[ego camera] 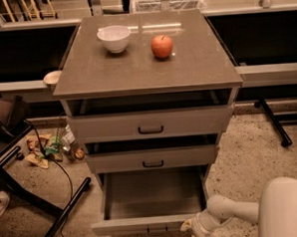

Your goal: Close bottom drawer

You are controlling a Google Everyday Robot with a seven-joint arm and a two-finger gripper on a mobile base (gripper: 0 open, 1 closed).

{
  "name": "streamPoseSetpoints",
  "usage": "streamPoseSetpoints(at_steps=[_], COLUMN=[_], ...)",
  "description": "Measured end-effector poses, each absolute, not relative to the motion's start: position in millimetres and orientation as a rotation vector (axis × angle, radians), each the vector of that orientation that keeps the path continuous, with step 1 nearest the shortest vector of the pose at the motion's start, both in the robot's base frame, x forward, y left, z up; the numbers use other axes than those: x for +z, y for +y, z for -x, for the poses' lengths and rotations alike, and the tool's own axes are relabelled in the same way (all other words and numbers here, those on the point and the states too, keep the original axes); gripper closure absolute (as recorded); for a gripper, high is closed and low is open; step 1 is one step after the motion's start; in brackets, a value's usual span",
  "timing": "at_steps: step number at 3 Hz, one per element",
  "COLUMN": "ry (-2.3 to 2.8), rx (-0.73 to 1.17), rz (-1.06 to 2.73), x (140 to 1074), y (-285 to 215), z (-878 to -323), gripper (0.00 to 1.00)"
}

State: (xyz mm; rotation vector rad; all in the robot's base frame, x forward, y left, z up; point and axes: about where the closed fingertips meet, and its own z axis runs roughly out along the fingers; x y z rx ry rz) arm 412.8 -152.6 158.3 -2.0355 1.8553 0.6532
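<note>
The end effector [193, 231] sits low at the bottom edge of the view, at the tip of the pale arm [232, 210] that reaches in from the right. It lies at the right end of the bottom drawer's [139, 224] front panel, apparently touching or just beside that corner, though the contact itself is hard to make out. It is released; it does not look to be grasping anything.

The bottom drawer is pulled far out toward the camera, its empty box exposed. Its front panel runs left to right, so most of it, including the small dark handle [157, 230] at the middle, lies to the left of the end effector. The drawer's slide runs away from the camera, into the cabinet [222, 94]. The push therefore needs to go straight back. Pressing at one corner could skew the drawer, so a contact nearer the handle seems safer.

Above it, the middle drawer [151, 159] and the top drawer [150, 124] each stand slightly ajar. On the surface [146, 71] on top rest a bowl [114, 38] and an apple [161, 46], well apart from the work.
</note>
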Motion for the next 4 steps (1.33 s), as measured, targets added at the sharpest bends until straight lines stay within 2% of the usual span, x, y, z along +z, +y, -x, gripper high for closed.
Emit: streamPoseSetpoints(at_steps=[1,3,4], ry=[1.855,1.77,1.73], rx=[0.653,0.619,0.585], rz=[2.035,2.047,2.04], x=[158,174,186], y=[-153,-152,-153], z=[-413,-403,-396], gripper=[0.0,0.0,0.18])
